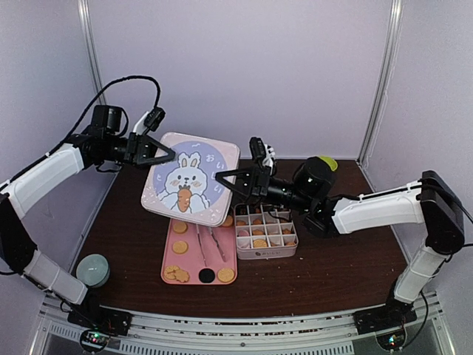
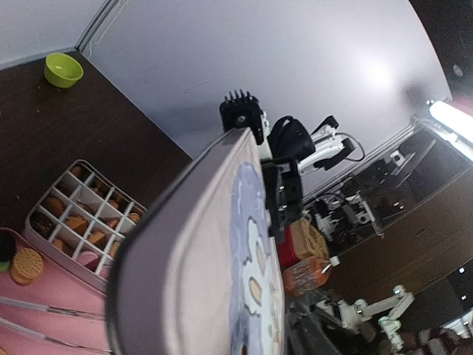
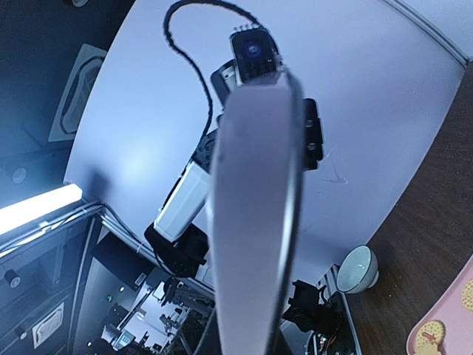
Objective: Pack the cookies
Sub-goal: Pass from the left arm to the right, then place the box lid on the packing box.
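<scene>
Bunny lid (image 1: 191, 179): tilted, overhanging pink tray (image 1: 188, 259) and divided box (image 1: 266, 253). Right gripper (image 1: 224, 178) clamps its edge. Left gripper (image 1: 171, 155) is at its corner, grip unclear. Cookies (image 1: 179, 247) lie below both.

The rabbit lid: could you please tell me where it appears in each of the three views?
Top external: lid centre-left, over the pink tray's far end.
Left wrist: lid lower centre, nearly edge-on, picture facing right.
Right wrist: lid centre, edge-on, a narrow upright strip.
Shared landmark: tray, bottom centre, bottom left, bottom right respectively.
</scene>
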### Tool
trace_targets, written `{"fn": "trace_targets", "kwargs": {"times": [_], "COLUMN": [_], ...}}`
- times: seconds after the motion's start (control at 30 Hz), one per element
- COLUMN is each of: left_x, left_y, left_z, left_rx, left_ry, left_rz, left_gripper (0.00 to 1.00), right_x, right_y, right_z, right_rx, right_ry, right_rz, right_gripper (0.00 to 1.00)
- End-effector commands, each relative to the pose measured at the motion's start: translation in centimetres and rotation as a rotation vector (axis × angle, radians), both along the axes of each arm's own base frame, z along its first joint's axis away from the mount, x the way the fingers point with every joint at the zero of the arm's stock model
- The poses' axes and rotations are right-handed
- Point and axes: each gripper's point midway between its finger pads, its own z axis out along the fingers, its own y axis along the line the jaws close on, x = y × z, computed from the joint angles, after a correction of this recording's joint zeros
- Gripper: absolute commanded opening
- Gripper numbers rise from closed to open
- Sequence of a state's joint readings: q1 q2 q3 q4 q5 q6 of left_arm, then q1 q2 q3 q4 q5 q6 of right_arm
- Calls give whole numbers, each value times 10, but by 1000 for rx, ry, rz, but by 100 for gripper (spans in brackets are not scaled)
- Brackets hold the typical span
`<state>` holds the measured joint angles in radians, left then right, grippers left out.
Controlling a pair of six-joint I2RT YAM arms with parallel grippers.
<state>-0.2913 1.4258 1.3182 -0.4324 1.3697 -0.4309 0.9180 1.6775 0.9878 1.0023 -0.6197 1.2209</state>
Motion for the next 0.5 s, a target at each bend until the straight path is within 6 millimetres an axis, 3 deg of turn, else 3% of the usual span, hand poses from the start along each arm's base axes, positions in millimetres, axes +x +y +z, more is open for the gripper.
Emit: {"fn": "trace_targets", "kwargs": {"times": [0.0,0.07,0.17,0.27,0.33,0.47], "left_x": [7,15,26,36,40,42], "left_y": [1,5,15,25,31,36], "left_z": [-13,-31,-59,-79,-87,-99], "left_rx": [79,182,342,460,516,573], "left_ry": [-79,-113,-161,-230,-286,-348], "left_rz": [37,77,114,143,154,145], "left_gripper": [55,67,75,81,97,98], "right_x": [11,20,30,38,40,47], "right_y": [-18,-31,-54,-78,-96,-125], "right_z": [-2,-14,-36,-70,-98,-138], "right_rx": [15,-15,-73,-194,-287,-421], "right_ry": [59,87,116,145,177,207], "right_rz": [-42,-84,-144,-209,-245,-312], "right_gripper": [0,0,0,0,0,0]}}
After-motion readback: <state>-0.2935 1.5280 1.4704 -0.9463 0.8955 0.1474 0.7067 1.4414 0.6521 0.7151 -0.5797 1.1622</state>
